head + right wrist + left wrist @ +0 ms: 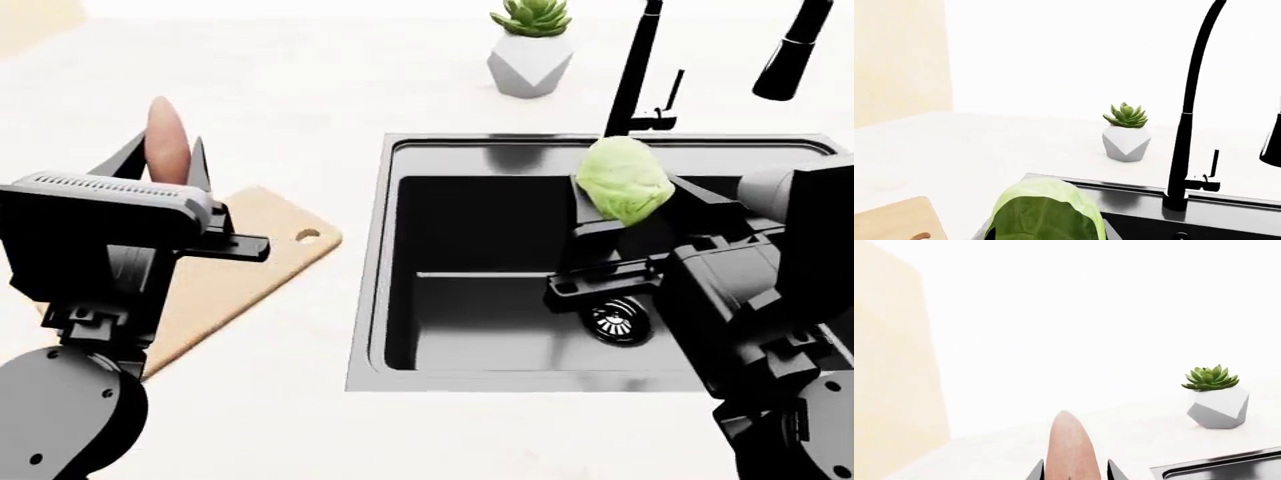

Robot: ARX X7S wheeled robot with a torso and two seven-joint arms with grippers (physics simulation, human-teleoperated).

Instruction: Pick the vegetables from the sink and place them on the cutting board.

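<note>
Head view: my left gripper [170,150] is up over the cutting board [234,275], fingers pinched on the pink tuber [164,130]. Tuber stands upright btwn the fingers, rounded tip poking above them, clear of the board surface. Board lies flat on the white counter [334,60] just left of the sink [400,300], hole corner toward the sink.

Right gripper [627,200] is over the sink basin, closed on the green sprout [622,180]. Sprout sits at the fingertips, raised above the black basin floor, w/ the drain [617,320] below and nearer me. Faucet [638,70] rises behind the sprout at the sink's back rim; potted succulent [531,45] sits on the counter beyond, near the faucet base.

Left wrist view: tuber [1069,447] fills the gap btwn the two dark fingertips [1035,472], touching both as far as I can see. Succulent [1214,397] and a corner of the sink rim [1214,467] show past it.

Right wrist view: sprout [1044,212] sits right in front of the cam, blocking the fingers, so contact can't be read from here. Board corner [894,220], succulent [1126,132] and faucet [1187,125] are visible beyond, well apart from the sprout.
</note>
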